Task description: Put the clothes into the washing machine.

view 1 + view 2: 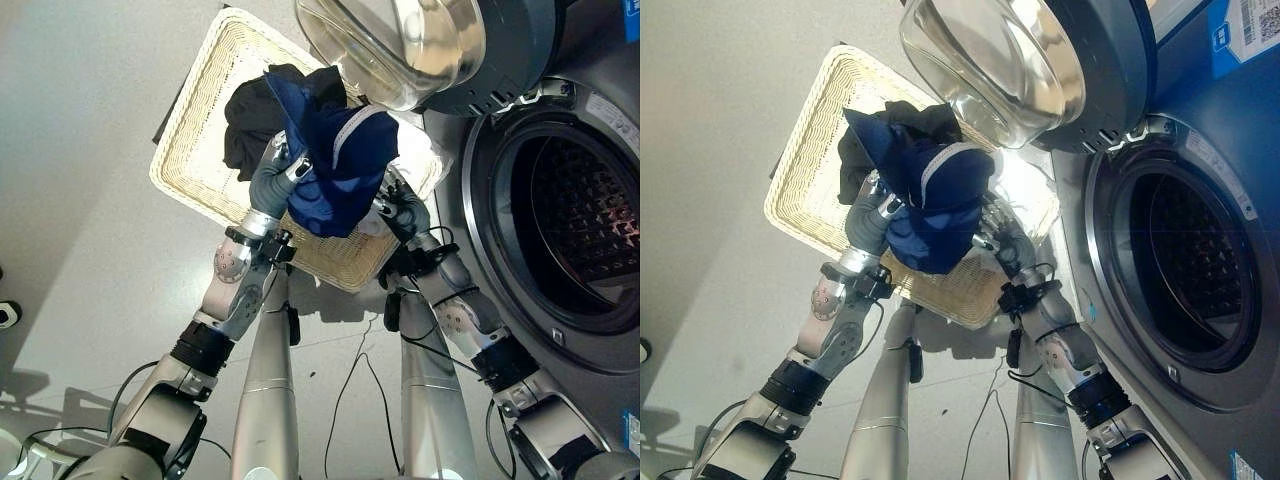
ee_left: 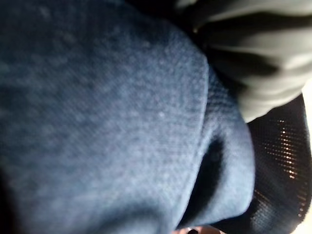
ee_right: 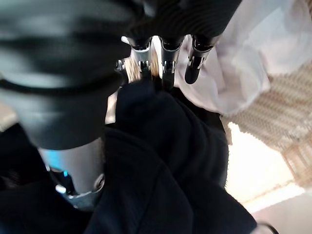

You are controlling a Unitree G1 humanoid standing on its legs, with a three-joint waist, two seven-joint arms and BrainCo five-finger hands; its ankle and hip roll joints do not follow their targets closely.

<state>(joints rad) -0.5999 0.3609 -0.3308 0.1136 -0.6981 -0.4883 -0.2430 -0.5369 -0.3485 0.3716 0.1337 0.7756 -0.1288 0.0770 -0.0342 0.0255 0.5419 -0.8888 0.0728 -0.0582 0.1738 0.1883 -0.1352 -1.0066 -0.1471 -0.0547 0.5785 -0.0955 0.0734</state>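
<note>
Both hands raised over the wicker basket (image 1: 200, 150). Left hand (image 1: 272, 175) holds a side of the navy garment (image 1: 340, 160), right hand is open against the other; the left's fingers curl into the cloth, though they are mostly buried, so its grip looks closed at best. White cloth (image 3: 234, 63) lies just past the right fingertips. Washing machine (image 1: 585, 215) drum open, beyond the right hand.

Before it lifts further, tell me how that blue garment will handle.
Probably floppy: the blue garment drapes and folds over both the left hand and right hand. Likely light for its size. It may snag the black clothing in the basket.
</note>
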